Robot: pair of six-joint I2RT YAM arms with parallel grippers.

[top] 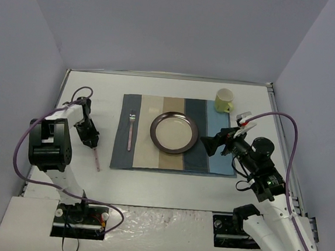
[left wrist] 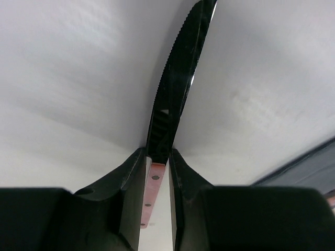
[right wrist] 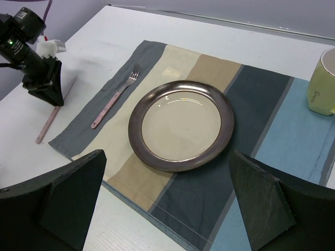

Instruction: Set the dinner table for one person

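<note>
Top external view showed the dinner table (top: 168, 187), a large flat white rectangle with thin metal edging. It filled the middle of the scene and was closed in by plain lavender-grey panels (top: 164, 25) on three sides.

A striped blue-and-beige cloth placemat (top: 220, 162) lay flat at the table's centre. A round plate (top: 174, 132), cream inside with a dark metallic rim, sat on the middle of the placemat. A fork (top: 130, 131) with a pink handle lay on the placemat just left of the plate, with its tines pointing to the far edge. A pale yellow-green mug (top: 224, 100) stood upright at the placemat's far right corner.

The left gripper (top: 89, 135) was over bare table to the left of the placemat, apart from its edge. In the left wrist view, its jaws were clamped on a knife (left wrist: 175, 94) where the serrated blade met the pink riveted handle. The handle pointed toward the near edge. It was not clear whether it rested on the table.

The right gripper (top: 213, 140) hovered at the right side of the placemat, near the plate. In the right wrist view, its jaws were spread wide and held nothing.
</note>
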